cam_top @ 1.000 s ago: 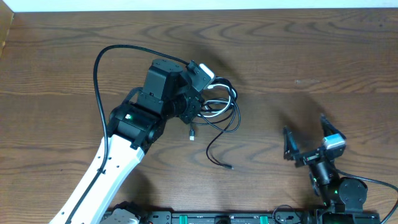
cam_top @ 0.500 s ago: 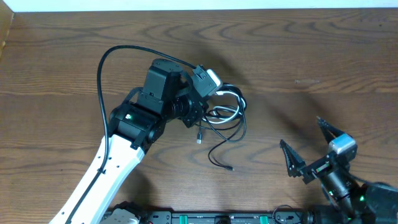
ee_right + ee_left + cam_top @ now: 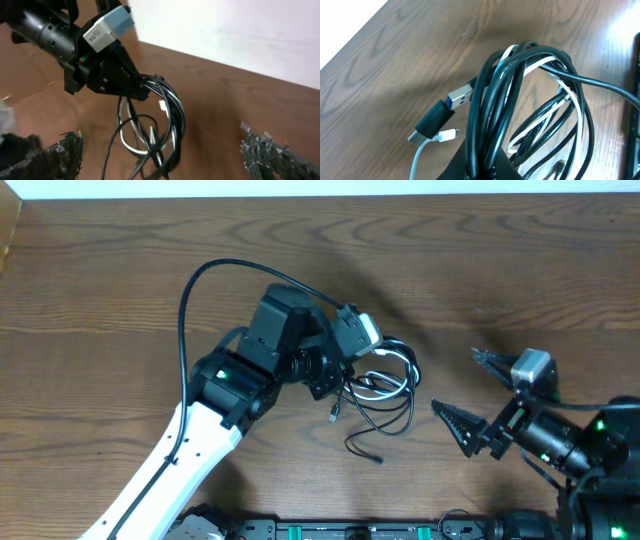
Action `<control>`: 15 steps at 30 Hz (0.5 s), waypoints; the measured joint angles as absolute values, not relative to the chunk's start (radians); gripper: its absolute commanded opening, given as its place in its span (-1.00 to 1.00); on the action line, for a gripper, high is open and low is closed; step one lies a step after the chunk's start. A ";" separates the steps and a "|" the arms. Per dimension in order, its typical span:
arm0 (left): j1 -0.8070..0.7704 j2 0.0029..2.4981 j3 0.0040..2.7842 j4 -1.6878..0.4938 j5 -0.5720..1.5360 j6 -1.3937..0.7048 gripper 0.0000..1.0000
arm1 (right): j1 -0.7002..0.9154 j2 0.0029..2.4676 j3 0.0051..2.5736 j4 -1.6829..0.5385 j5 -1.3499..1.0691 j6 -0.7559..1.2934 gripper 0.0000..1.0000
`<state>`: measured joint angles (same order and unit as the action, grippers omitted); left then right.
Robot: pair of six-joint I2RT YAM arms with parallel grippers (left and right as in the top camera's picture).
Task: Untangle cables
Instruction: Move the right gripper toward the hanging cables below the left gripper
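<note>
The left gripper (image 3: 139,89) pinched between its fingers looped thin glossy black and white cables (image 3: 485,135); the right gripper (image 3: 456,379) gaped wide, empty

Tangled cables (image 3: 492,105), mostly black, one white, looped bundle hanging, plug ends loose

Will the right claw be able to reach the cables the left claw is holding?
Probably yes: the right claw is open and faces the cables, with only bare table between them.

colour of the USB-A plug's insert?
Blue, inside the silver USB-A plug. Clearest in the left wrist view.
</note>
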<state>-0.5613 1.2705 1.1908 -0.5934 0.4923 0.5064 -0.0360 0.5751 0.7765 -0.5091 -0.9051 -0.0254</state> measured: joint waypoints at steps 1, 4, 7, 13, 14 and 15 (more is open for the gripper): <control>-0.565 1.271 1.191 -0.593 0.493 0.506 -0.85 | -0.036 0.583 0.776 -0.507 -0.917 -0.025 0.98; -0.567 1.271 1.191 -0.593 0.493 0.506 -0.85 | -0.036 0.593 0.776 -0.509 -0.940 -0.025 0.99; -0.567 1.271 1.191 -0.593 0.496 0.507 -0.85 | -0.036 0.593 0.776 -0.514 -0.954 -0.035 0.82; -0.567 1.270 1.191 -0.593 0.528 0.507 -0.85 | -0.036 0.593 0.777 -0.556 -0.949 -0.099 0.50; -0.567 1.270 1.191 -0.593 0.533 0.507 -0.85 | -0.036 0.593 0.777 -0.569 -0.940 -0.112 0.50; -0.567 1.267 1.191 -0.593 0.542 0.507 -0.85 | -0.036 0.593 0.777 -0.580 -0.926 -0.122 0.50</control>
<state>-0.5667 1.2675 1.1908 -0.5934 0.5415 0.5072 -0.0360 0.5930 0.7769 -0.5797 -0.9257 -0.1223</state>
